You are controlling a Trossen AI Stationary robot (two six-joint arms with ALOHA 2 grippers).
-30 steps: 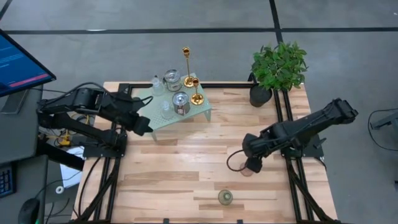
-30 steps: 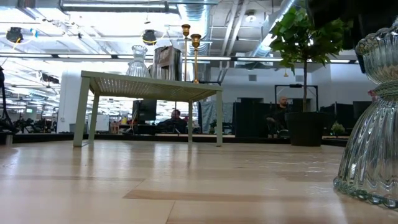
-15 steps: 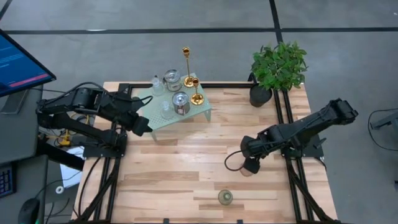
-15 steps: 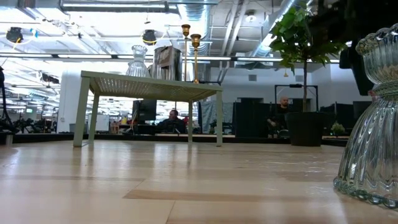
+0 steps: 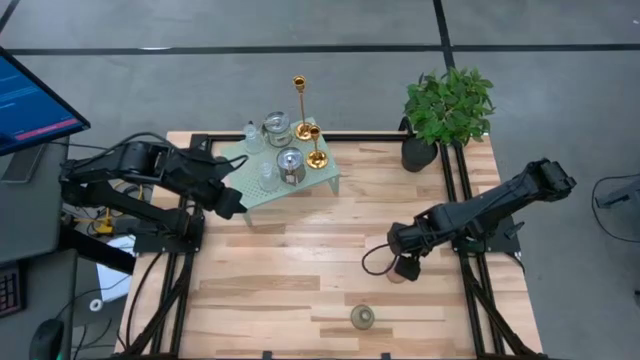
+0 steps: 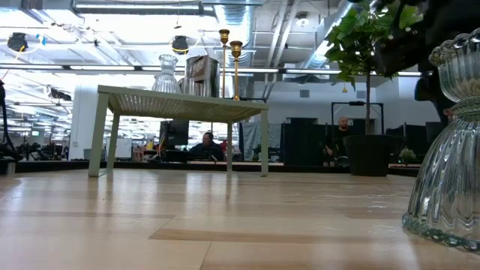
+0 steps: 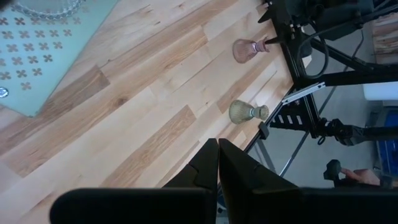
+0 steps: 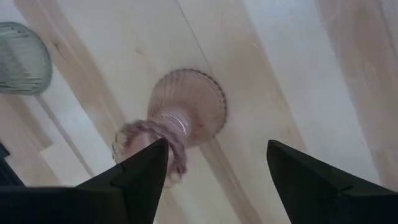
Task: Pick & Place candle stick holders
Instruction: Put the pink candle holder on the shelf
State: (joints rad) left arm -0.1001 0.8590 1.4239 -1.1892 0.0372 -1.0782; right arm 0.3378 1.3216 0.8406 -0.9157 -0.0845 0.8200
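Seeing no readable text. Wood-plank table [image 5: 300, 270]; perforated mint rack [image 5: 320, 182] at far edge. Right gripper [image 8: 214, 165] spread wide over ribbed pink glass holder [image 8: 186, 115] near right edge, not gripping. Left gripper [image 7: 217, 163] clenched empty by rack.

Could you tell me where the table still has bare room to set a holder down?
Free: the wide bare table between the mint rack, the greenish holder and the pink holder under the open right hand. Crowded: the rack's top.
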